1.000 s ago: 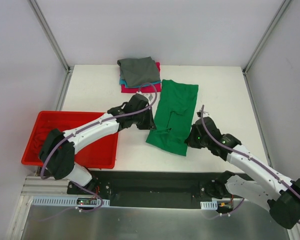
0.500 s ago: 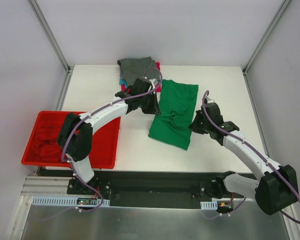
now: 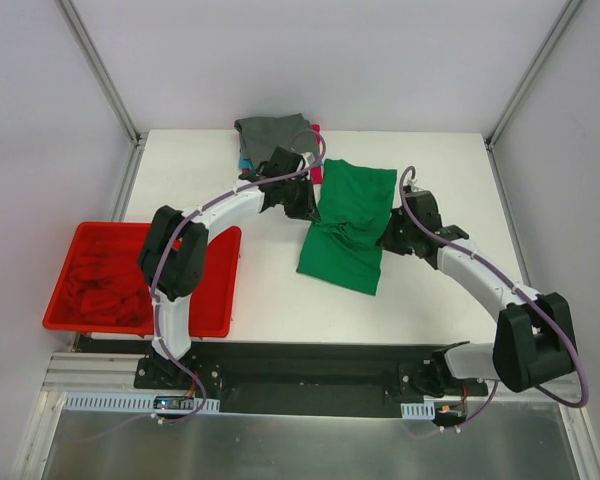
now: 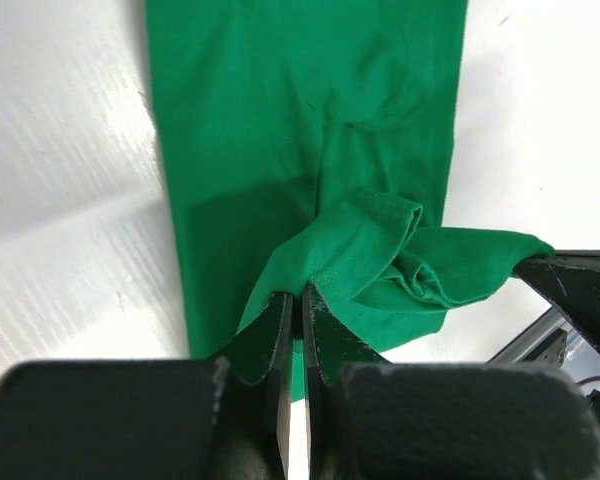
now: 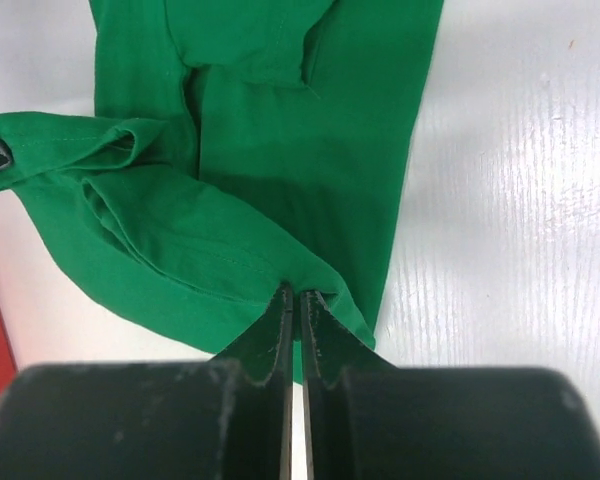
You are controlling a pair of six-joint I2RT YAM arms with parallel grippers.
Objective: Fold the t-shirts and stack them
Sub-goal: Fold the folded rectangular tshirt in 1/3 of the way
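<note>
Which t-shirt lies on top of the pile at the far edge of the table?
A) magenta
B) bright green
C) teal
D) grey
D: the grey t-shirt is the uppermost layer there, with other colours showing only at its edges.

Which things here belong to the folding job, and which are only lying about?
Job: green t-shirt, pinched by left hand and right hand; folded stack, grey tee on top; red cloth, probably waiting tees.
Lying about: red bin holding that cloth; frame posts.
</note>
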